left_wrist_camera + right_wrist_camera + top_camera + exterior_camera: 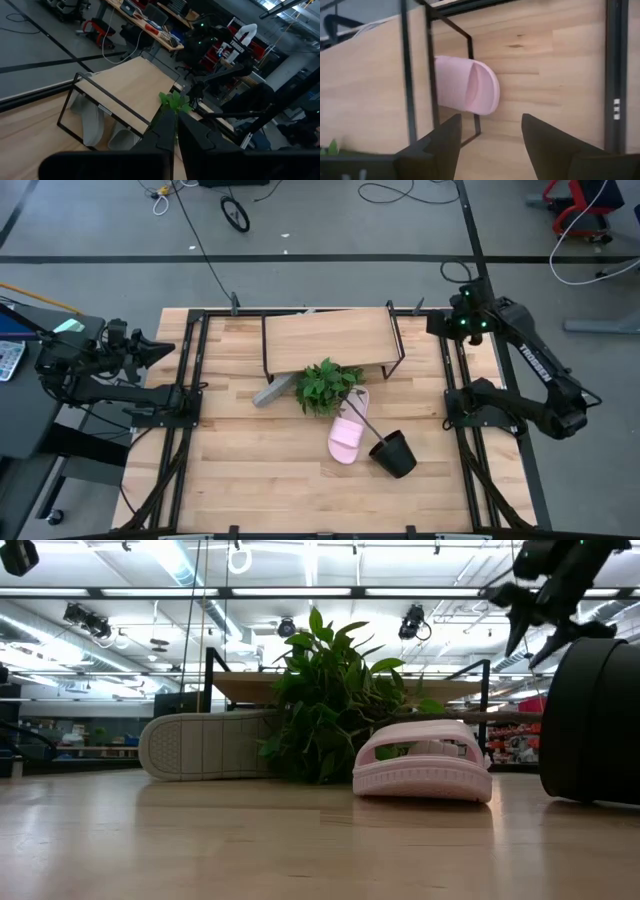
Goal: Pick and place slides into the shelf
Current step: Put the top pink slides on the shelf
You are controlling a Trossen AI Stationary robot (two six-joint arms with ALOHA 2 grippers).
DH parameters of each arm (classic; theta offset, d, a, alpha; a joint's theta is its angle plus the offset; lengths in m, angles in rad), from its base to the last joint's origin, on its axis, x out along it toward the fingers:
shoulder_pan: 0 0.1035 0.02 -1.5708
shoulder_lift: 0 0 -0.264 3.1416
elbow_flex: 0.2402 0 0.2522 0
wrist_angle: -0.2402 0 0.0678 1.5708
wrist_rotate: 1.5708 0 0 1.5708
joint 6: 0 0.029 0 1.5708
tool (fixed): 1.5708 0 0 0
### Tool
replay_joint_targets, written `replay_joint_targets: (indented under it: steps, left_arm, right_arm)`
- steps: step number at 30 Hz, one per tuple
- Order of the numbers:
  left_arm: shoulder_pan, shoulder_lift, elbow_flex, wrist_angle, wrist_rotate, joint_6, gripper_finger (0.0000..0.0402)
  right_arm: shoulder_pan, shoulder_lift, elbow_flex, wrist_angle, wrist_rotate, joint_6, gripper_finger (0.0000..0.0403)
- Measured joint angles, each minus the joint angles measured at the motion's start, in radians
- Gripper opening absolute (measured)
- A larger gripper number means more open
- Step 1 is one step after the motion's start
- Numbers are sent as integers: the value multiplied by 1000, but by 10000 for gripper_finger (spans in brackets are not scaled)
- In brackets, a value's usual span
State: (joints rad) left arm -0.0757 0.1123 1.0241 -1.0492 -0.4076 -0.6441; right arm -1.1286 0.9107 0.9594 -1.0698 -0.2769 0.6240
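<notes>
A pale pink open-toed slide (348, 437) is lying in front of the low plank-topped, black-framed shelf (327, 336) (another pink slide (466, 91) beneath it), both grippers hovering beside it: right gripper (490, 142) spread, left gripper (175, 131) closed.

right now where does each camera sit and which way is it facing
High: overhead, straight down on the shelf; both arms show.
Low: table height, level past the pink slide and plant; right gripper above.
Left wrist: across the shelf toward the right arm; own shut fingers.
Right wrist: down at a pink slide under the shelf; own open fingers.
High and low share the plant.
</notes>
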Motion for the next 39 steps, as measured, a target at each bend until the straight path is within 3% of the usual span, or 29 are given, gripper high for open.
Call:
replay_joint_targets:
  steps: [15, 34, 39]
  left_arm:
    - [0, 0, 0, 1, -11, -2, 25]
    - [0, 0, -1, 1, -11, -1, 29]
    - [0, 0, -1, 1, -11, -1, 23]
  right_arm:
    - [93, -75, -357, 346, -12, 318, 220]
    - [190, -57, -625, 716, 56, 657, 221]
    - [190, -26, -656, 790, 73, 666, 220]
